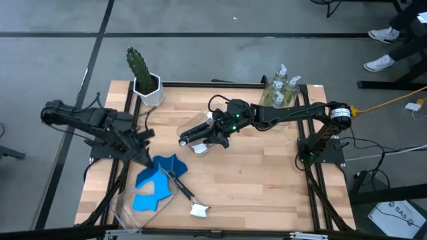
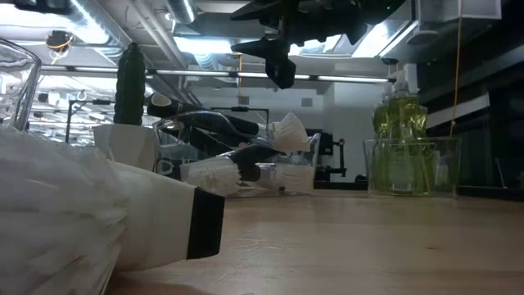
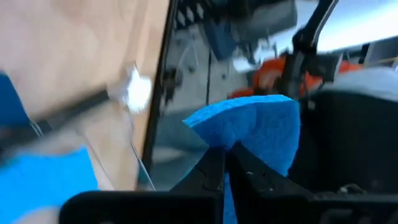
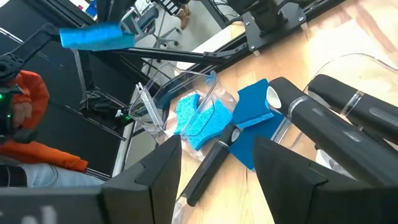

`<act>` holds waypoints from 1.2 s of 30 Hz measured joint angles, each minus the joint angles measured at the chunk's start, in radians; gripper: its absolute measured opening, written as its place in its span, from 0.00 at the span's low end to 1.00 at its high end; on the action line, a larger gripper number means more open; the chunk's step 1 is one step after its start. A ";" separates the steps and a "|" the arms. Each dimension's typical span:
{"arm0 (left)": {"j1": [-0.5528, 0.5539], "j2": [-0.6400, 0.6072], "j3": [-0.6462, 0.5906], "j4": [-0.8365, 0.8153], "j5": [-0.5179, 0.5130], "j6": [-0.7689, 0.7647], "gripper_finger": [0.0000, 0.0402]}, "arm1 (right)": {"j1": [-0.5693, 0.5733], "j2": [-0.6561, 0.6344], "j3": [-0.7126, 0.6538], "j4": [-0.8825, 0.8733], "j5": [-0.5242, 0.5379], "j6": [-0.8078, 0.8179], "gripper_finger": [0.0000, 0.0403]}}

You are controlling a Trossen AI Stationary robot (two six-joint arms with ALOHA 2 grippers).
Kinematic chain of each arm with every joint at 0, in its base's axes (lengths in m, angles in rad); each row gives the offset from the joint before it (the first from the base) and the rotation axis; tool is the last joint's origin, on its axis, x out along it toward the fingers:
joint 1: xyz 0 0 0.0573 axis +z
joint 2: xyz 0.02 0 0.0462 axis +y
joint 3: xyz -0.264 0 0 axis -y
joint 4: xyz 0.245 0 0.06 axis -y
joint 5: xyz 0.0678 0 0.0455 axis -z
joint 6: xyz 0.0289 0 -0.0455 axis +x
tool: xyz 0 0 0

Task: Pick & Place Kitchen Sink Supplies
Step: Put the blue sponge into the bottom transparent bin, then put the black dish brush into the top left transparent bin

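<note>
Your left gripper (image 3: 227,168) was pinched shut on a blue sponge (image 3: 258,127), fingers meeting on its lower edge, the rest standing free above them. In the high view that gripper (image 1: 143,159) sat at about 9 o'clock of the table, right over the sponge bin (image 1: 127,212), with the held sponge (image 1: 167,163) well clear of the pile.

- Handling, as a guess: the sponge looked light and soft; it would flex and could twist in a thin edge pinch. You would do better biting deeper across the flat face.
- More sponges (image 1: 148,190) lay in the bin at 7 o'clock.
- One brush (image 1: 183,192) lay slanted across the bin's rim, white head (image 1: 199,209) out on the table at 6 o'clock. Stiff handle, light; take it mid-handle, not by the bristles.

Your right gripper (image 1: 190,138) hung near table centre, fingers apart and holding nothing, above a clear bin (image 4: 348,68) with brush handles (image 4: 348,121) in it. The low view showed that bin's brushes (image 2: 246,168) lying stacked.

- Soap bottles (image 1: 281,90) stood in their bin at 1 o'clock. Probably the heaviest and slickest of the lot; grip the body, not the pump.
- Cactus (image 1: 141,70) at 11 o'clock, well apart from both grippers.
</note>
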 joint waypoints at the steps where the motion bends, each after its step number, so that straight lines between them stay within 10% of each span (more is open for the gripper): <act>1: -0.031 0.009 0.000 -0.001 -0.003 -0.026 0.01 | 0.000 0.000 0.000 -0.001 0.000 -0.001 0.49; 36: -0.218 0.334 0.000 -0.022 -0.056 -0.085 0.31 | 0.099 -0.042 0.000 -0.199 0.078 -0.027 0.49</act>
